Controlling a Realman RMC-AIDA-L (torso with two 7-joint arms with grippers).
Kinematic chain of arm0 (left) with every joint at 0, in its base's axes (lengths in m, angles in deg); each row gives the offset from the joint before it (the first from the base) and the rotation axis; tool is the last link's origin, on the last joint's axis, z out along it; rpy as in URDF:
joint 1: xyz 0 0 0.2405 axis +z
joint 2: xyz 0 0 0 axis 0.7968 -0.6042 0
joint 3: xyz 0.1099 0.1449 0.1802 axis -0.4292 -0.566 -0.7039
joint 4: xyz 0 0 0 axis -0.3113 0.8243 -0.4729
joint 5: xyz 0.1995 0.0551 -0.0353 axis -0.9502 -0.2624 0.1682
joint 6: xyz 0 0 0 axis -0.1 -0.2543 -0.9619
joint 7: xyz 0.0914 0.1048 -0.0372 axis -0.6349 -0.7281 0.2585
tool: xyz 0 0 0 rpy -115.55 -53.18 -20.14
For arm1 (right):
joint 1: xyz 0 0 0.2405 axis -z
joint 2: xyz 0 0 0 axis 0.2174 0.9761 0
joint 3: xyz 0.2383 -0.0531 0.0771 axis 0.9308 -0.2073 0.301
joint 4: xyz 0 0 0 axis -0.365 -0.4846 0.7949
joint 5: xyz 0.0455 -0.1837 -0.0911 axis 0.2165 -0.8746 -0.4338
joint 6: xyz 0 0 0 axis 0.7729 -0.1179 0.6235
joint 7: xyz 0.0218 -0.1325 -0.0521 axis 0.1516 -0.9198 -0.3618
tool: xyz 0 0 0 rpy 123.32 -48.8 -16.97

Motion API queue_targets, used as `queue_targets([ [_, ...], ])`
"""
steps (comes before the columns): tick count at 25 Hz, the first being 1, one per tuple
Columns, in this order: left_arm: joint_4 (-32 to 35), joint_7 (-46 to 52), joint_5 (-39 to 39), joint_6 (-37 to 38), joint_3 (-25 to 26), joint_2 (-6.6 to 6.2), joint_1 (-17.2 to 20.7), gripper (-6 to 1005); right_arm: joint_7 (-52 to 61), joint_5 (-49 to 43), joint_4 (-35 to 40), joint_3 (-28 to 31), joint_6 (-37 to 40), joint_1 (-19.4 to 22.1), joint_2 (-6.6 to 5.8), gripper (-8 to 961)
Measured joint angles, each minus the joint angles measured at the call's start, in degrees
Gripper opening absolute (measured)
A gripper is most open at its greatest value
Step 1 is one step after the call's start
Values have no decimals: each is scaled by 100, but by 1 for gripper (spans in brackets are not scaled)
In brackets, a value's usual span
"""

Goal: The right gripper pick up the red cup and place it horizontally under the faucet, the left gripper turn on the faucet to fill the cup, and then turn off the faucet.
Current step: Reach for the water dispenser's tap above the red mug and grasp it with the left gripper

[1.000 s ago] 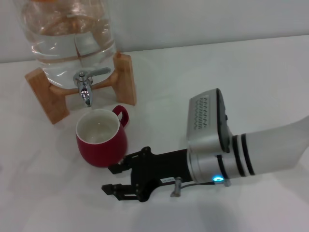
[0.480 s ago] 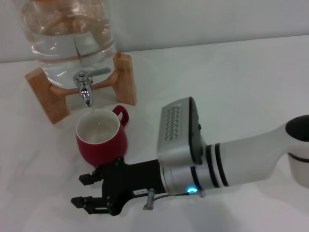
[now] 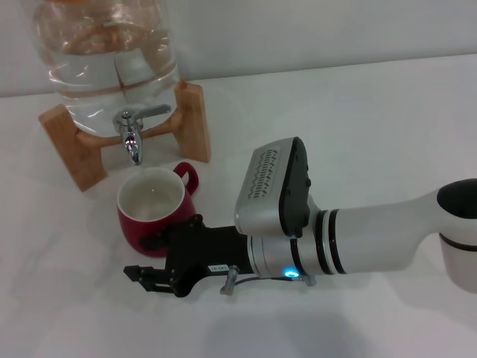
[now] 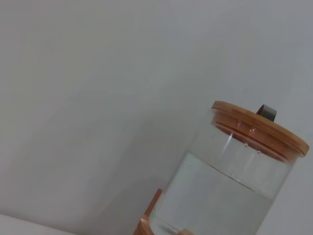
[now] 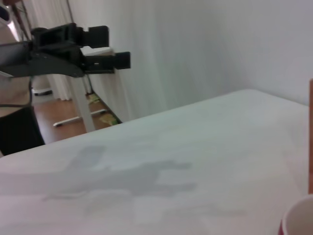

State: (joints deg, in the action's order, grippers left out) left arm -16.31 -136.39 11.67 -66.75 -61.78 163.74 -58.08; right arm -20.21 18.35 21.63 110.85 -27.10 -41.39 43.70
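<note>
Red cup (image 3: 156, 211) below the faucet (image 3: 133, 128), right gripper (image 3: 147, 262) just before it.

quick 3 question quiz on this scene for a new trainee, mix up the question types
1. True or false: the red cup lies on its side.
2. Which stands directly above the cup's opening? A) the faucet B) the right gripper C) the jar's wooden lid
3. Fill in: the faucet is fixed to a clear glass jar resting on a ____ stand.

Key:
1. False; it stands upright, mouth up.
2. A; the spout points down over the cup.
3. Wooden.
</note>
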Motion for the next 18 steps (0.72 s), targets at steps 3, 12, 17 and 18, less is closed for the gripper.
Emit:
queue_targets([
  [3,0,0,0,0,2,0,-1,892,-90,135,9,-19,19,11,0,455],
  [12,1,0,-36,-22,131,2,-14,892,-281,310,15,-50,28,0,0,455],
  [17,-2,0,-36,-32,132,12,-4,892,-331,350,15,-67,66,-10,1,454],
  [18,-4,-2,-36,-33,132,13,-3,892,-332,350,15,-60,67,-9,1,454],
])
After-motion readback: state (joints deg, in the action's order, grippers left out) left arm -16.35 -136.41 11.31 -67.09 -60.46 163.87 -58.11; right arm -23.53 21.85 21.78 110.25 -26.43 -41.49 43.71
